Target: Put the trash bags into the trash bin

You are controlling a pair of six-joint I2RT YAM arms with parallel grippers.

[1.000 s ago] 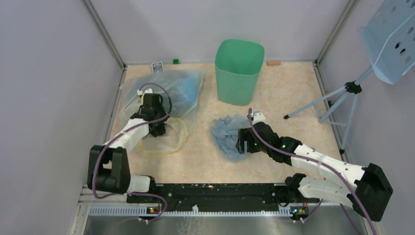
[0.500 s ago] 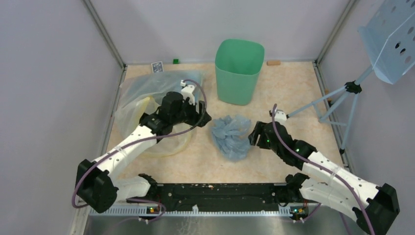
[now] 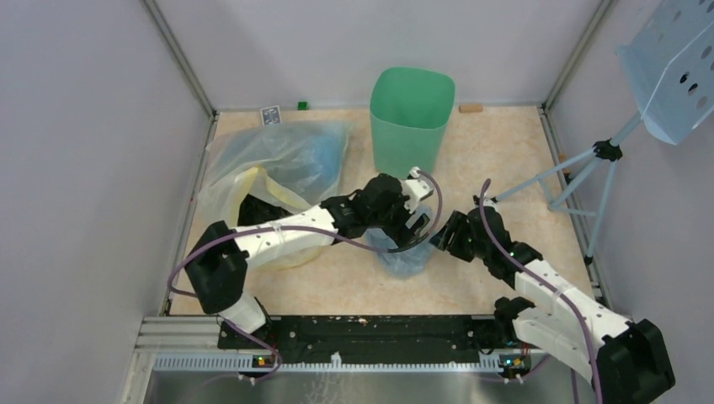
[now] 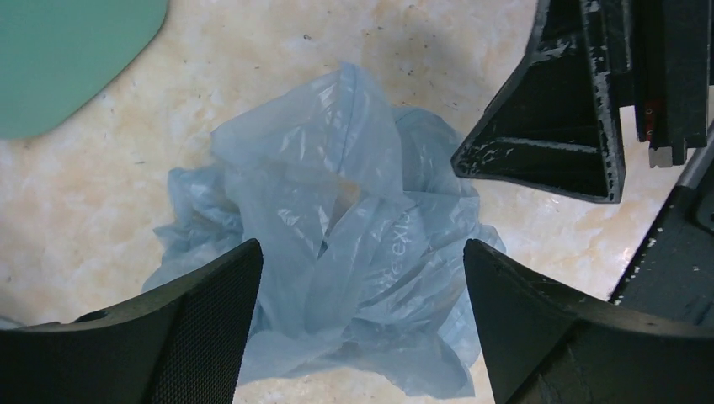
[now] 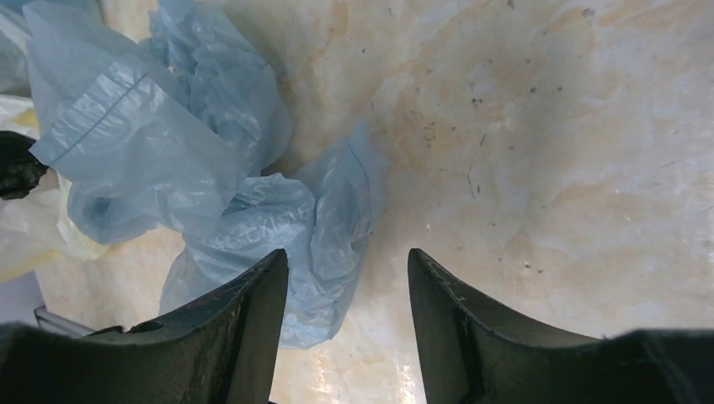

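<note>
The light-blue crumpled trash bag [image 3: 402,254] lies on the floor in front of the mint-green trash bin [image 3: 411,126]. My left gripper [image 3: 418,221] hovers over the bag, open wide. In the left wrist view the bag [image 4: 354,244] fills the gap between the left gripper [image 4: 362,248] fingers, untouched, and the bin [image 4: 67,59] shows at top left. My right gripper [image 3: 444,236] sits at the bag's right edge, open. In the right wrist view the right gripper [image 5: 347,255] has a flap of the bag [image 5: 253,219] partly between its fingers, not pinched.
A bigger clear bag with a yellow tint [image 3: 278,168] lies at the left. A tripod [image 3: 581,172] carrying a perforated panel [image 3: 674,59] stands at the right. A card [image 3: 269,114], a green cube [image 3: 301,105] and a wooden block [image 3: 471,108] lie along the back wall.
My left arm swung right from the clear bag to above the blue bag and opened wide. My right gripper drew back to the bag's right edge and its jaws narrowed.
</note>
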